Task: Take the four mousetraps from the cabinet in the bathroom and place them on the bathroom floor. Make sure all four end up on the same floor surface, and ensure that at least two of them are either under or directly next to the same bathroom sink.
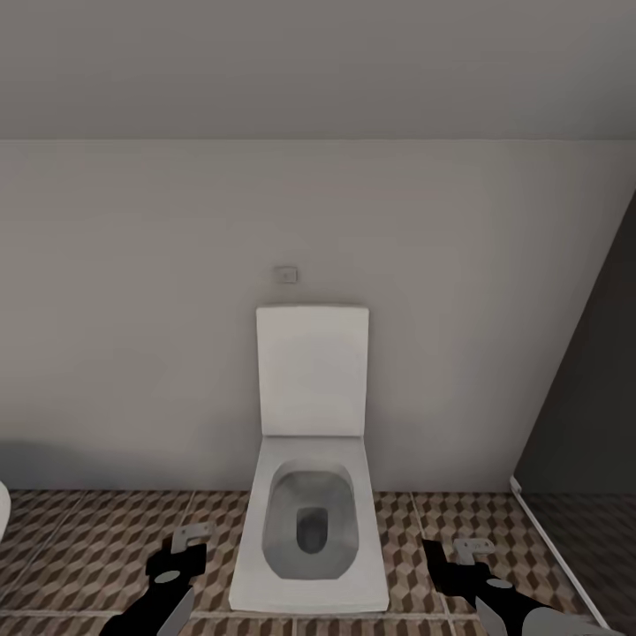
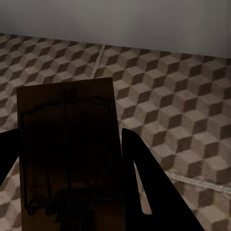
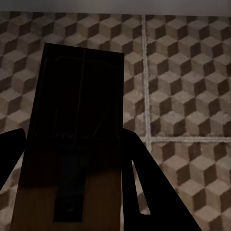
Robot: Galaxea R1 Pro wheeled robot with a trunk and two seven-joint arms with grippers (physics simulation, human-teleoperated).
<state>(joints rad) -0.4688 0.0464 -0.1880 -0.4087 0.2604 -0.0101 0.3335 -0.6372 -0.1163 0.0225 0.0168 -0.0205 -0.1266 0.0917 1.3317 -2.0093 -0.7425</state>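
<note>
**Facing the toilet, a trap in each gripper**

Against the plain grey wall (image 1: 132, 309) stands a white square-edged ceramic toilet (image 1: 311, 539), its lid up and its bowl holding nothing I can see. Under it spreads the bathroom floor of brown, beige and white cube-patterned tiles (image 1: 106, 548). A dark panel (image 1: 592, 397) is cut off at the right edge, and a white curved sliver at the far left is too little to name.

Low in the head view the left gripper (image 1: 190, 541) and the right gripper (image 1: 459, 552) hang above the tiles. From the wrist cameras, each is clamped on a flat tan wooden mousetrap with black wire: one in the left (image 2: 67, 154), one in the right (image 3: 77, 139), both in deep shadow, so no red spot can be made out.
</note>
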